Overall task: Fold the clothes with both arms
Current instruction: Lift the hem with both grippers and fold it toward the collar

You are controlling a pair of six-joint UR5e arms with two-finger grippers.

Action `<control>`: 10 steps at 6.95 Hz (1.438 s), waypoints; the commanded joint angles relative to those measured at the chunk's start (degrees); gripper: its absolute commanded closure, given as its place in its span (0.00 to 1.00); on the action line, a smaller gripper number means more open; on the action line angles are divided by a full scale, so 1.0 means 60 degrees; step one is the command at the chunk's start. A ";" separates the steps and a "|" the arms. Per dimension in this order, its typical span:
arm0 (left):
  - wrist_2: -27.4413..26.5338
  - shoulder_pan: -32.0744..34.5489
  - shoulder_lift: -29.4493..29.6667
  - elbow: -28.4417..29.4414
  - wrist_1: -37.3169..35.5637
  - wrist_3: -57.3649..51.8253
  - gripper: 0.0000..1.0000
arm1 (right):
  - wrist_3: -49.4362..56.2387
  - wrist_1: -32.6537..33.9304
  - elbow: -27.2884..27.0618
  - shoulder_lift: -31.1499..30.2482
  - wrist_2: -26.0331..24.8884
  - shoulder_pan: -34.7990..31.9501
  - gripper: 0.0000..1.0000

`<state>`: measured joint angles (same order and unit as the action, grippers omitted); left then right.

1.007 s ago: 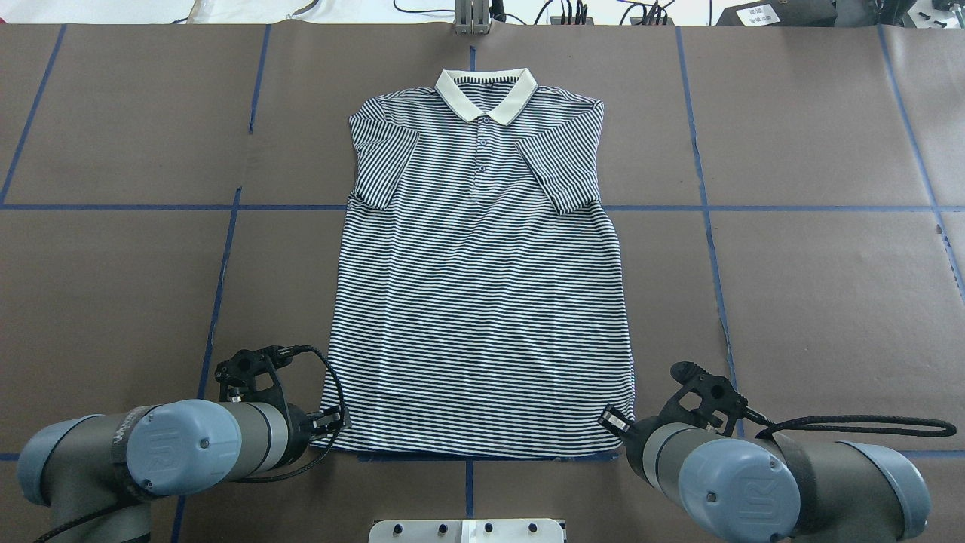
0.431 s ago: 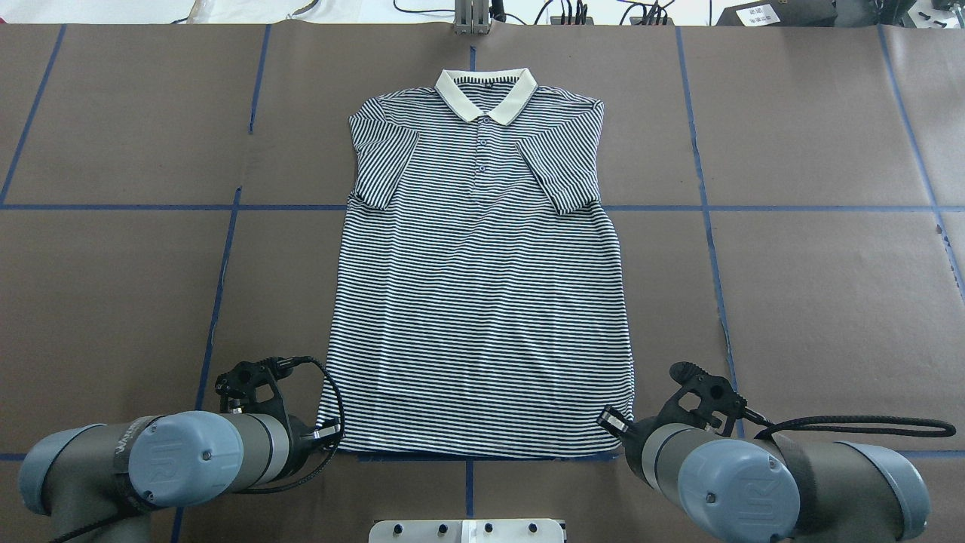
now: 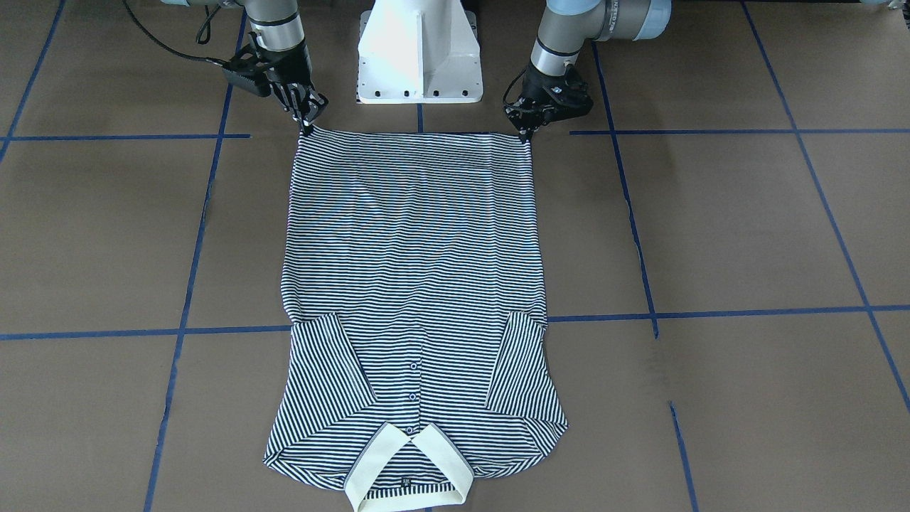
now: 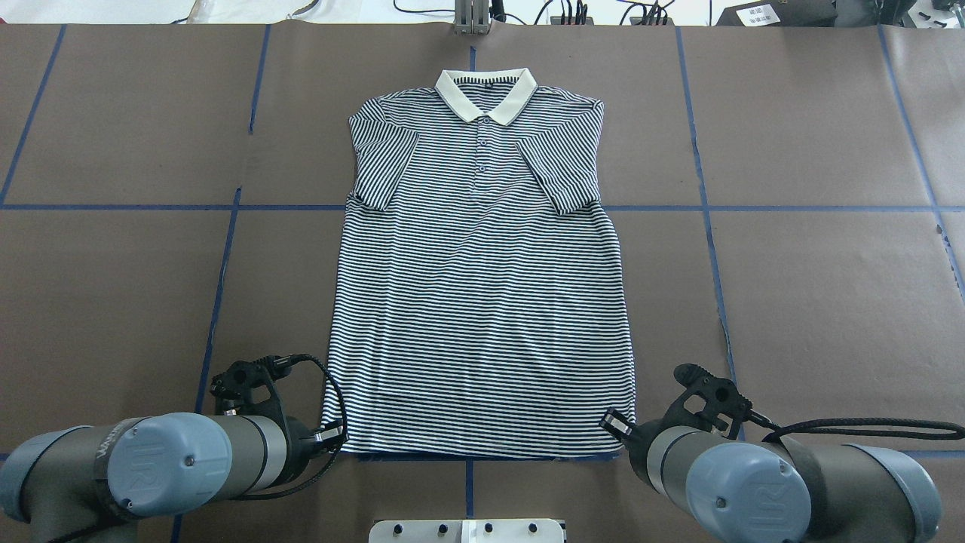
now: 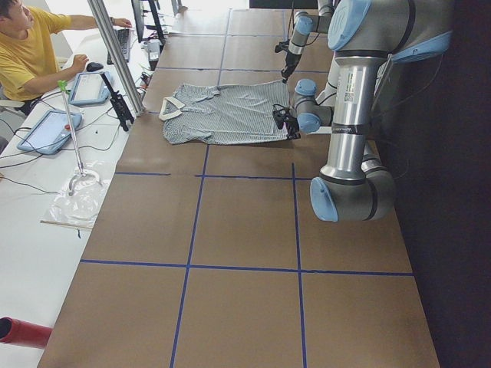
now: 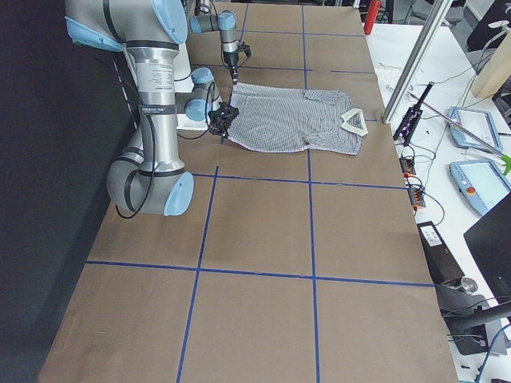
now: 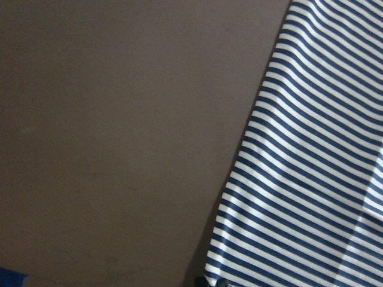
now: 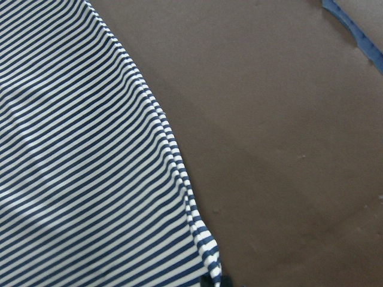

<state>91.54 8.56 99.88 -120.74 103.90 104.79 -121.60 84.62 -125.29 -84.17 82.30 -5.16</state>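
The striped polo shirt (image 4: 482,286) lies flat on the brown table, face up, both sleeves folded inward and the cream collar (image 4: 486,92) at the far end. In the front-facing view my left gripper (image 3: 525,134) is shut on one near hem corner of the shirt (image 3: 412,249), and my right gripper (image 3: 307,128) is shut on the other. In the overhead view the wrists hide both grippers' fingertips. The left wrist view shows the shirt's side edge (image 7: 311,167). The right wrist view shows the shirt's hem corner (image 8: 78,149) running down to the fingers.
The white pedestal base (image 3: 419,50) stands between the arms, just behind the hem. Blue tape lines (image 4: 226,249) grid the table. An operator in yellow (image 5: 31,46) sits with tablets beyond the far edge, by a metal post (image 5: 115,46).
My left arm has drawn back toward the robot's base, its wrist now lower in the overhead view. The right arm has shifted only slightly. The shirt lies as before.
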 commanded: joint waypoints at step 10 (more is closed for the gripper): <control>-0.0022 0.5262 0.4077 0.5781 0.2106 -0.2767 1.00 | 0.5192 -0.1149 0.8048 0.6124 0.1677 -0.6107 1.00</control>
<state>91.49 36.02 121.52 -90.70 112.88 91.34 -91.79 81.01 -89.81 -54.99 91.14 -36.99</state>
